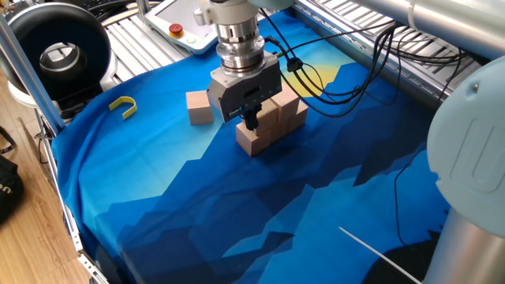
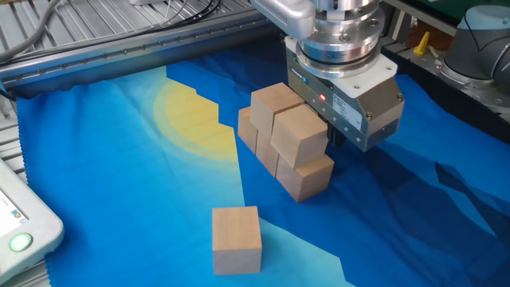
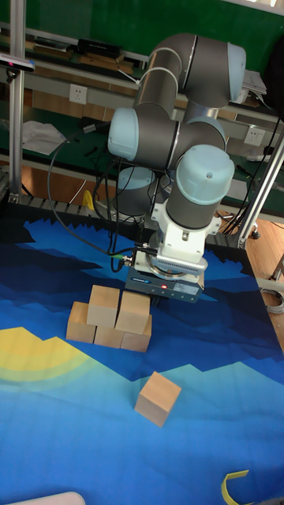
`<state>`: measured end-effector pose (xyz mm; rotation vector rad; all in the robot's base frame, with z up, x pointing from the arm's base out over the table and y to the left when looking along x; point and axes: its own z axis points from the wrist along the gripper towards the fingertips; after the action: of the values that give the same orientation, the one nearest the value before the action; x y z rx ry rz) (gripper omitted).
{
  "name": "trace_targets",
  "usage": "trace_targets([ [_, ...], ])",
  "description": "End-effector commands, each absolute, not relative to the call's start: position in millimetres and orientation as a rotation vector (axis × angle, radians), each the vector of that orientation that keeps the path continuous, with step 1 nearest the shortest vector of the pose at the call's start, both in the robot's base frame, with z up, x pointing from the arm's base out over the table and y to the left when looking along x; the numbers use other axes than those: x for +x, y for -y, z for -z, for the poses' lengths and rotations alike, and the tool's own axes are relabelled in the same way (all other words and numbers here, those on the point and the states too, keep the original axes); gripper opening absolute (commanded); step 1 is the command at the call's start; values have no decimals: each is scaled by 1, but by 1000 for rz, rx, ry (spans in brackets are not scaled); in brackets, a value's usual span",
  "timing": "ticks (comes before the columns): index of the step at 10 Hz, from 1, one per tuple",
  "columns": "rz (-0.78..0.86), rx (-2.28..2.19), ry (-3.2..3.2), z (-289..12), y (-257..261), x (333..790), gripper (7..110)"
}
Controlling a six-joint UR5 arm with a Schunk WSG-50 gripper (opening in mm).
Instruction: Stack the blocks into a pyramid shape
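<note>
Pyramid [image 2: 283,151] partly built near surface middle: three cubes below, two above. Sixth cube [image 2: 237,239] lies apart, top place empty. Pincer [image 1: 251,121] beside stack, holding nothing; opening unclear.

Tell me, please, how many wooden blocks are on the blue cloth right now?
6: three in a bottom row, two stacked on top of them, and one loose block lying apart on the cloth. The gripper hides part of the stack in one fixed view.

5 stacked blocks [image 2: 288,147], 2 on 3, hand [image 2: 339,142] just beside, 1 block [image 2: 237,239] apart
</note>
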<state>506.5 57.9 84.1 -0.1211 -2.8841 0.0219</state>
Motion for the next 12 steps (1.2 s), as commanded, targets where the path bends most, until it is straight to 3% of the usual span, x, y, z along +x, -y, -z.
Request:
trace_targets([
  [1, -20, -138, 2884, -85, -58, 507, 7],
  [9, -29, -156, 2887, -84, -57, 508, 7],
  [12, 64, -191, 2927, -87, -69, 527, 7],
])
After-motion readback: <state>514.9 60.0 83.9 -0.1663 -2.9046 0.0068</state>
